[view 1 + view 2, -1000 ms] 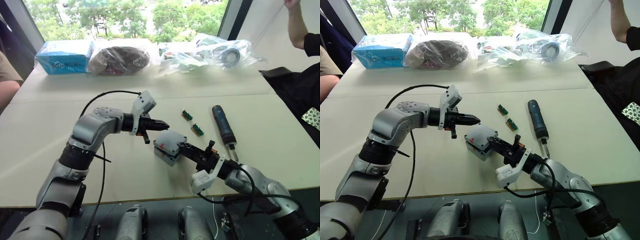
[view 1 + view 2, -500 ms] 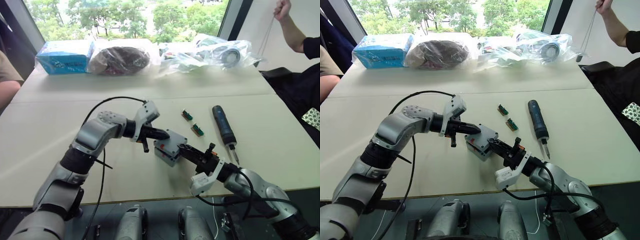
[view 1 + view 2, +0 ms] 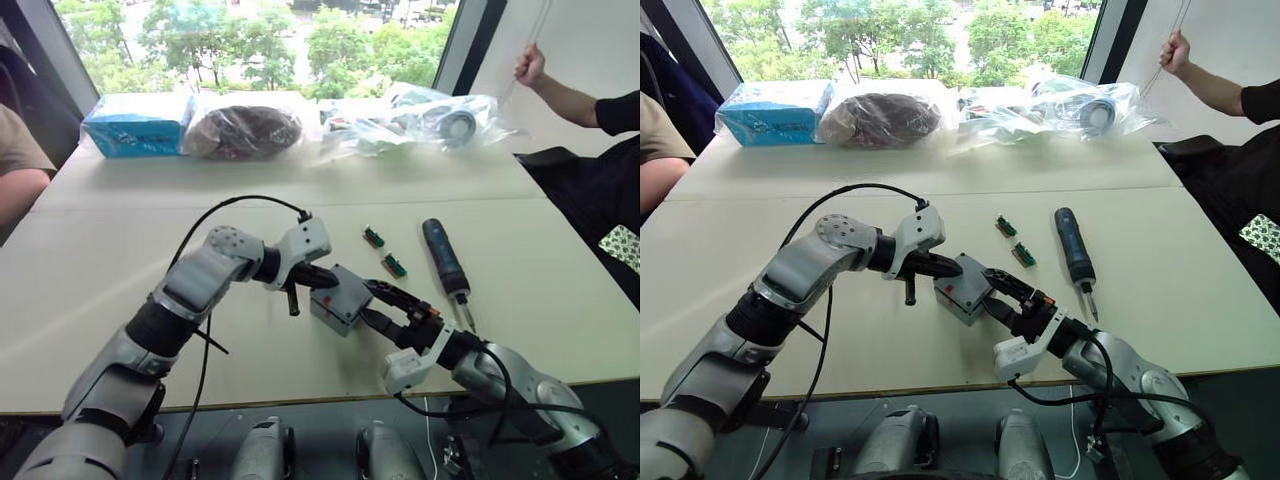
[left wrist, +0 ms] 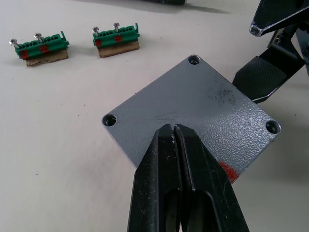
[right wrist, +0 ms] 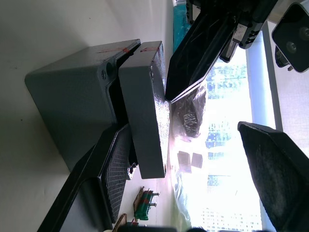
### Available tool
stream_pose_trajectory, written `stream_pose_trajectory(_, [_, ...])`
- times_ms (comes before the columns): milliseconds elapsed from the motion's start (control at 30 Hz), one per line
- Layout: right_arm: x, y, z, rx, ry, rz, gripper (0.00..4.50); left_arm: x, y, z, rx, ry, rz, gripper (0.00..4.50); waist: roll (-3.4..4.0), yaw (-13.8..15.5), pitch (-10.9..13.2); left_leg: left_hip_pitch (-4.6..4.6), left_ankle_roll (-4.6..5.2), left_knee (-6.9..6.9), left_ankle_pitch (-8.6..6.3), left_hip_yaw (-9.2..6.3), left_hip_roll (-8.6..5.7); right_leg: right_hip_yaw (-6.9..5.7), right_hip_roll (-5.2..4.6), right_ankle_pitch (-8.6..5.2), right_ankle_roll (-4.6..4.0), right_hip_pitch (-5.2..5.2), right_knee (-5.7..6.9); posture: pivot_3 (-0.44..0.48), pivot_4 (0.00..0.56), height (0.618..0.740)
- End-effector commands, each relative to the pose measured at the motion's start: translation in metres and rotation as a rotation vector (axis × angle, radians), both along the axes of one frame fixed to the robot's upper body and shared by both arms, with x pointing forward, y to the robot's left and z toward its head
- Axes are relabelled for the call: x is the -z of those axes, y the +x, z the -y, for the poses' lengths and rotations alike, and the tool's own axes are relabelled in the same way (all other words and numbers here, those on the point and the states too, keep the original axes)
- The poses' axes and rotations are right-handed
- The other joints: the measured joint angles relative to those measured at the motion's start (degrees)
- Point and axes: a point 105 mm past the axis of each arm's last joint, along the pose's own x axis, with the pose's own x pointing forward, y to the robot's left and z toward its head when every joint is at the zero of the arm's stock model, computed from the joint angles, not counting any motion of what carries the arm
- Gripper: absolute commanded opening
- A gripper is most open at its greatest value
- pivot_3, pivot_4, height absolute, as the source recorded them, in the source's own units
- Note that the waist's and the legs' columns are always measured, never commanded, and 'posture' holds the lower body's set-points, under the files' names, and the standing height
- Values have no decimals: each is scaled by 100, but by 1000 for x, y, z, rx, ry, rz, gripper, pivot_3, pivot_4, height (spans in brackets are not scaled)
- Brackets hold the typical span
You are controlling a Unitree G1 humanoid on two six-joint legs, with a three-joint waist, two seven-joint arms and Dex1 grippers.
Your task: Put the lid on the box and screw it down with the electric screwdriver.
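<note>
The grey box [image 3: 332,310] stands mid-table with the lid [image 4: 193,111] lying on top of it. In the right wrist view the lid [image 5: 145,111] sits slightly askew, with a gap to the box [image 5: 72,111] on one side. My left gripper [image 3: 328,281] is shut, its tips resting on the lid's top near one edge [image 4: 174,128]. Just right of the box, my right gripper [image 3: 372,303] stands open, one finger [image 5: 113,183] against the box's side below the lid. To the right, the electric screwdriver [image 3: 445,261] lies flat on the table.
Two small green connector pieces [image 3: 374,236] [image 3: 394,265] lie between the box and the screwdriver. Plastic bags [image 3: 430,110] and a blue carton [image 3: 135,125] line the table's far edge. A person's arm [image 3: 570,95] shows at the far right and an elbow [image 3: 20,190] at the left.
My right gripper has opened and let go of the lid. My left gripper has come down to the right onto the lid. The camera has shifted a little.
</note>
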Motion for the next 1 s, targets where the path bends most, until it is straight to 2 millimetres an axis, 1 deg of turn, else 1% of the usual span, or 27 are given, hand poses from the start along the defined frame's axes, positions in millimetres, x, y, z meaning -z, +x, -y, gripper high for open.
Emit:
stream_pose_trajectory(33, [-5,-8,1,-10,0,2,3508,49,-5,-13,-57,134,-99,0,3,50,-15,0,0,-3,0,0,0,0,1,0,0,2,-3,0,150,740])
stream_pose_trajectory(167, [-6,-13,4,-7,-1,-2,3508,54,-6,-14,-54,144,-95,0,4,74,-29,-1,0,-5,0,0,-1,0,0,0,0,1,-9,0,150,740])
stream_pose_trajectory(233, [-7,-14,5,-6,-2,-4,3508,56,-6,-14,-51,149,-84,0,-8,57,-41,0,1,-5,0,0,-1,0,-1,0,0,1,-12,0,150,740])
stream_pose_trajectory(400, [-8,-18,9,-8,-2,-10,3508,57,-5,-14,-51,149,-75,0,-3,59,-49,3,0,-6,-1,-3,2,-1,-2,0,-1,-2,-12,0,150,740])
stream_pose_trajectory(500, [-8,-17,10,-3,6,-26,3508,57,-6,-12,-39,137,-69,0,-4,63,-50,3,0,-6,-1,-3,2,-1,-3,0,-1,-2,-12,0,150,740])
stream_pose_trajectory(533, [-8,-17,10,1,10,-34,3097,56,-7,-11,-34,131,-66,0,-3,64,-50,3,0,-6,-1,-3,2,-1,-3,0,-1,-2,-12,0,150,740])
stream_pose_trajectory(600, [-8,-16,10,2,21,-40,2699,50,-6,-9,-24,89,-34,0,-3,64,-50,2,0,-6,-1,-3,2,-1,-4,0,-1,-2,-12,0,150,740])
stream_pose_trajectory(700, [-5,-16,10,5,24,-49,1431,34,0,-4,-27,-9,15,0,-3,70,-49,2,-1,-8,-1,-4,1,-1,-8,0,-1,-3,-13,0,150,740])
stream_pose_trajectory(733, [-4,-15,10,5,22,-52,1128,30,2,-3,-32,-32,31,0,-3,74,-49,0,-1,-8,-1,-6,1,-2,-8,0,-1,-5,-15,0,150,740])
stream_pose_trajectory(800, [-3,-15,10,6,21,-56,323,21,7,-1,-49,-83,48,0,-4,72,-48,-4,-1,-7,-1,-7,1,-3,-9,0,-1,-8,-16,0,150,740])
stream_pose_trajectory(833, [-3,-15,10,7,21,-57,55,17,8,1,-45,-107,51,0,-3,66,-47,-5,-1,-8,-1,-6,1,-3,-9,0,-2,-9,-17,0,150,740])
stream_pose_trajectory(933, [0,-12,11,22,29,-78,55,-6,3,6,-3,-230,22,0,-3,59,-39,-15,-1,-11,-1,-5,1,-3,-9,0,-2,-11,-17,0,150,740])
stream_pose_trajectory(1000, [2,-10,11,26,32,-89,55,-16,1,6,20,-262,25,0,2,59,-23,-24,0,-14,-1,-3,1,-3,-8,1,-3,-14,-16,0,150,740])
